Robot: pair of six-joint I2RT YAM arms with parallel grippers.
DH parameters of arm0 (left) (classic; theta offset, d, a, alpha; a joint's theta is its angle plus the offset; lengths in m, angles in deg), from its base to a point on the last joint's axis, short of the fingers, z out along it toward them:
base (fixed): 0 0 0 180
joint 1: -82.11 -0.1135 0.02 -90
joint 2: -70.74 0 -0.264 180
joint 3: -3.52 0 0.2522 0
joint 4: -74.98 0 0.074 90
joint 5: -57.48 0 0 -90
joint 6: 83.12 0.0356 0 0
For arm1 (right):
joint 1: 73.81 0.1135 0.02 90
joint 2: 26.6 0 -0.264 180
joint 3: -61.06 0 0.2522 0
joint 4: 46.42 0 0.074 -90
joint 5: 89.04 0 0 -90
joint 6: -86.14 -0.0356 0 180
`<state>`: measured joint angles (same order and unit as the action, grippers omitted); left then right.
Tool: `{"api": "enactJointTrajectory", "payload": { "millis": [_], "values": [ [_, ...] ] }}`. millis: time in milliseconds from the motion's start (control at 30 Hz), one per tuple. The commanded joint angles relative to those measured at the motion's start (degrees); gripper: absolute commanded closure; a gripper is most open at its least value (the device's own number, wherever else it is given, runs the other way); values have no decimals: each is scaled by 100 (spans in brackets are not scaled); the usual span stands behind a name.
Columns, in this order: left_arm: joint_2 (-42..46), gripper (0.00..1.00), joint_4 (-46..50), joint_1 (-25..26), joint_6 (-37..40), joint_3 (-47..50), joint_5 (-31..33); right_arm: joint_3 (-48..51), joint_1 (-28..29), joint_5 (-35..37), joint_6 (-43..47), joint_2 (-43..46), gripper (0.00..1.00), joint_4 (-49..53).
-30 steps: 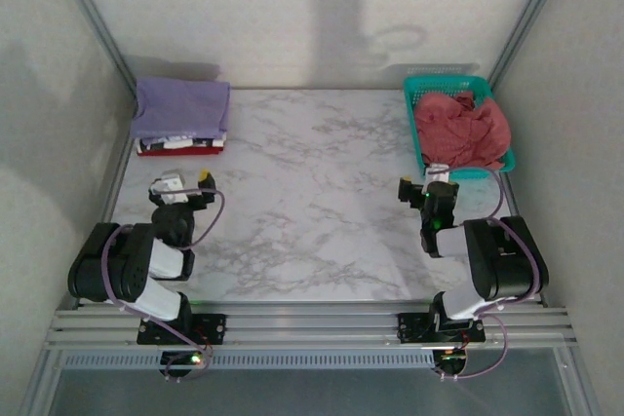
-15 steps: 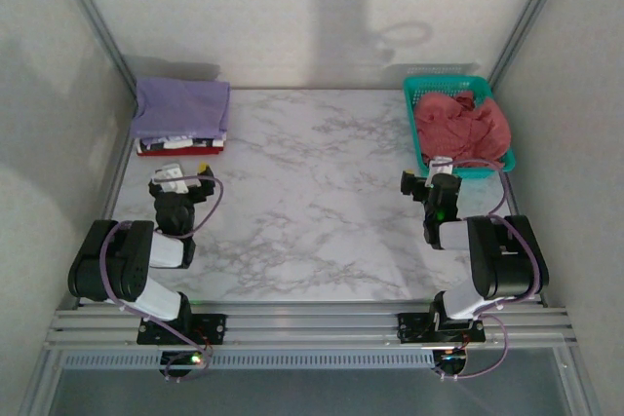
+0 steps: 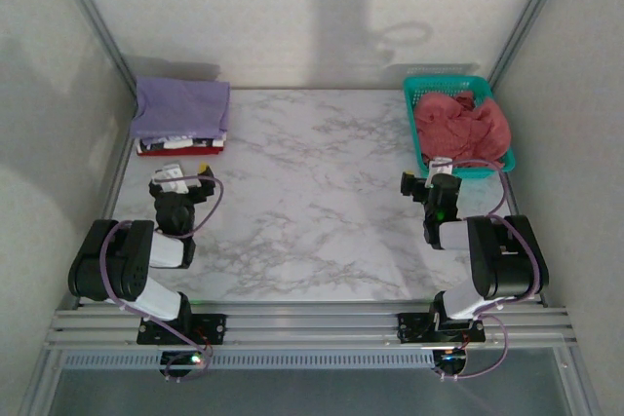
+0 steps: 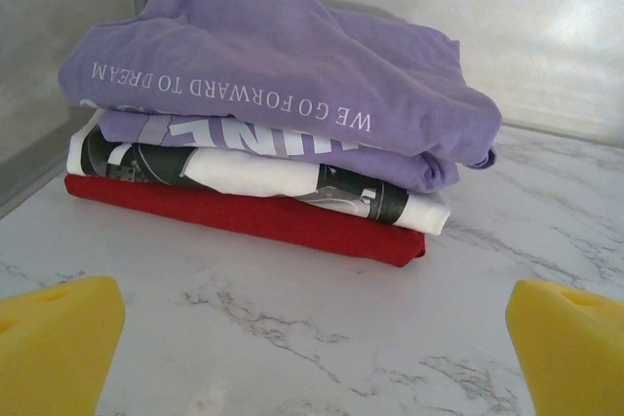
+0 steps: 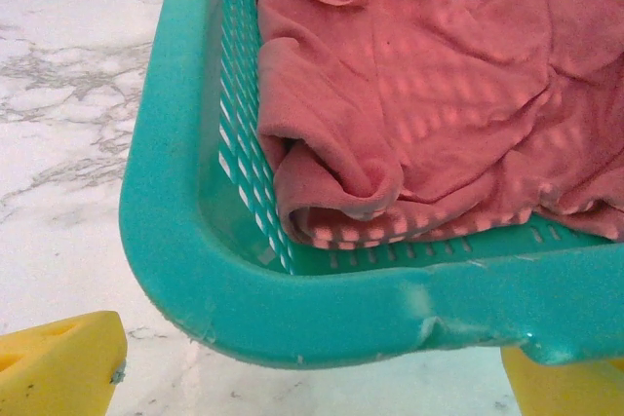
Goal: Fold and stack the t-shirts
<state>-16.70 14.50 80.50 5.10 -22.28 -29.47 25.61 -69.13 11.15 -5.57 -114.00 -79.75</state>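
Purple cloth tops the pile of folded t-shirts [image 3: 180, 122] at ten o'clock on my marble table [image 3: 312, 221]. From the left wrist camera I count four layers. A purple shirt [image 4: 292, 56] with white words is on top and a second purple shirt [image 4: 400, 163] is under it. Then comes a white and black shirt [image 4: 244, 174], and a red shirt [image 4: 244, 216] is at the bottom. They lie flat with edges nearly lined up, tucked in the far corner. I think they sit there so the middle of the table is free for folding.

The pink shirt [image 5: 429, 94] is the one not done yet. It lies all crumpled in the teal basket [image 3: 444, 82] at two o'clock, with a sleeve bunched up against the near wall. It looks soft and floppy, so I expect it to sag and drag when I lift it.

My left gripper [image 3: 183, 178] sits at nine o'clock, just in front of the pile, pointing at it. Its yellow fingers [image 4: 58, 343] are wide apart and hold nothing. My right gripper [image 3: 429, 182] sits at three o'clock, right at the near rim of the basket. Its fingers are wide apart too, and empty.

I think the next job is to reach over the rim with the right gripper, pinch the pink shirt and bring it to the middle. The rim is high and close, so I should go up first. If I don't, I may bump the basket and push it.
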Motion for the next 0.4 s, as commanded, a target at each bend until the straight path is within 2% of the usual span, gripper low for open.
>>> {"api": "enactJointTrajectory", "payload": {
  "millis": [0,367],
  "values": [
    [-40,0,13,-50,-112,-63,108,-72,-18,-81,-48,-50,1,-38],
    [-45,0,1,-50,-112,-68,108,-73,-43,-157,-48,-50,1,-30]
  ]
}}
